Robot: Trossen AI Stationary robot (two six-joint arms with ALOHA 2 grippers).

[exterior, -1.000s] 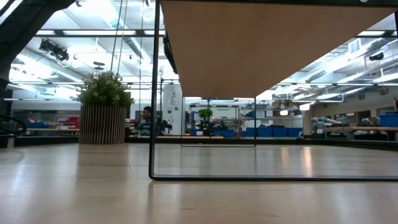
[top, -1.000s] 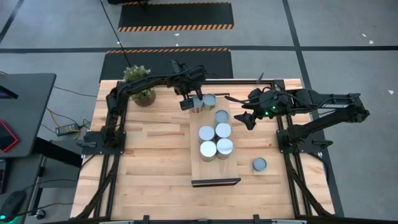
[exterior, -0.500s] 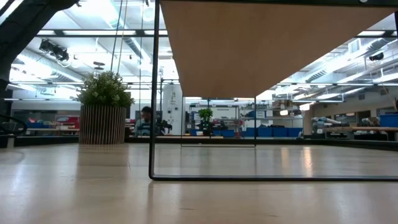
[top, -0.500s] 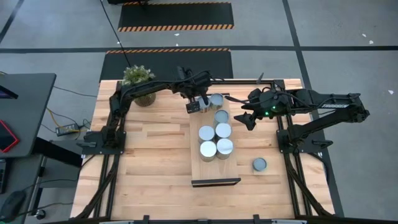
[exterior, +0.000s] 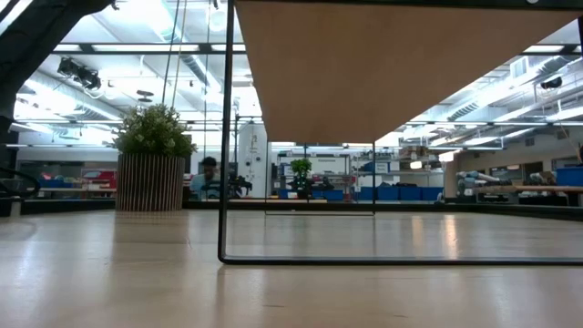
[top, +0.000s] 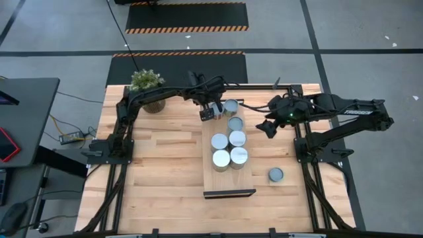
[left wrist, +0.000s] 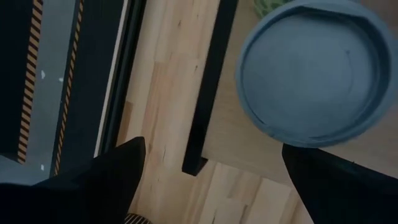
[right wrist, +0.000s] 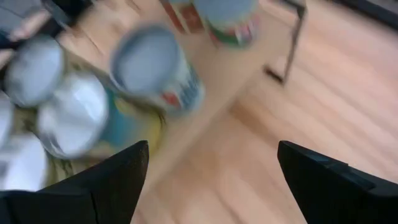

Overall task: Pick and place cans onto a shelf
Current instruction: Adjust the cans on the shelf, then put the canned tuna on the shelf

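The shelf [top: 228,182], a light wood board on a dark frame, stands on the table. Several cans stand on it, and the farthest one [top: 230,106] has a grey-blue top [left wrist: 311,68]. One more can [top: 275,174] stands on the tabletop to the shelf's right. My left gripper [top: 213,111] hangs open and empty at the shelf's far end, just left of the farthest can; in its wrist view the gripper [left wrist: 211,146] is over the shelf's dark edge [left wrist: 208,87]. My right gripper [top: 264,125] is open and empty beside the shelf's right edge, and its wrist view shows the gripper [right wrist: 211,146] with the cans [right wrist: 152,65] beyond it.
A potted plant [top: 147,89] stands at the table's far left and also shows in the low view [exterior: 153,169]. The low view looks under the shelf board [exterior: 392,64], past its thin dark frame leg [exterior: 223,137]. Bare tabletop lies on the near side [top: 165,192].
My left gripper has gone a little toward the table's right edge over the shelf's far end, and the farthest can now stands farther right than before. My right gripper has drawn slightly toward the table's right edge, away from the shelf.
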